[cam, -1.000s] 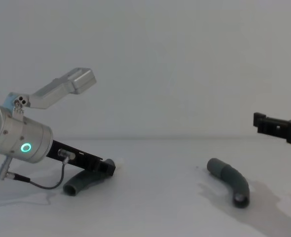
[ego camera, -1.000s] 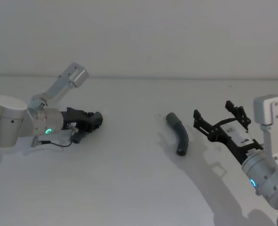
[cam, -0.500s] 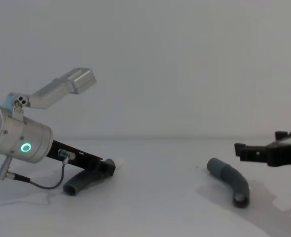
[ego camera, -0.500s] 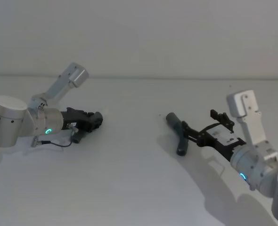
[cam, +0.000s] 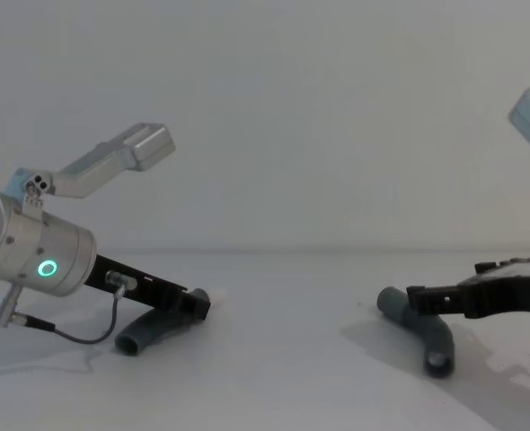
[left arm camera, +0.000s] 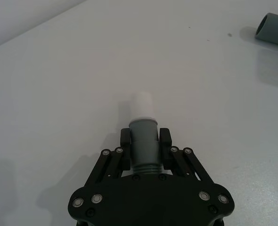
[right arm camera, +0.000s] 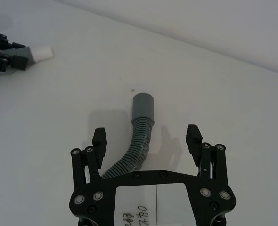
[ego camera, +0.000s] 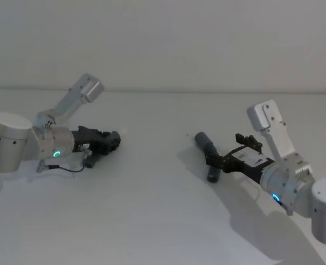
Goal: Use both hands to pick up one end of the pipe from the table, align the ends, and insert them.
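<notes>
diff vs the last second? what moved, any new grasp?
The right claw swung in toward the robot's left and dropped lower. It now straddles the right pipe piece, open, with its fingers wide of the ribbed body, so nothing is gripped yet. Unchanged: the left claw stays shut on the left pipe piece, low over the table, and the right pipe piece hasn't shifted.

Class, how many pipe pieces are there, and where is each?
2. One pipe piece is clamped in the left gripper; the second pipe piece lies on the table between the open jaws of the right gripper.
</notes>
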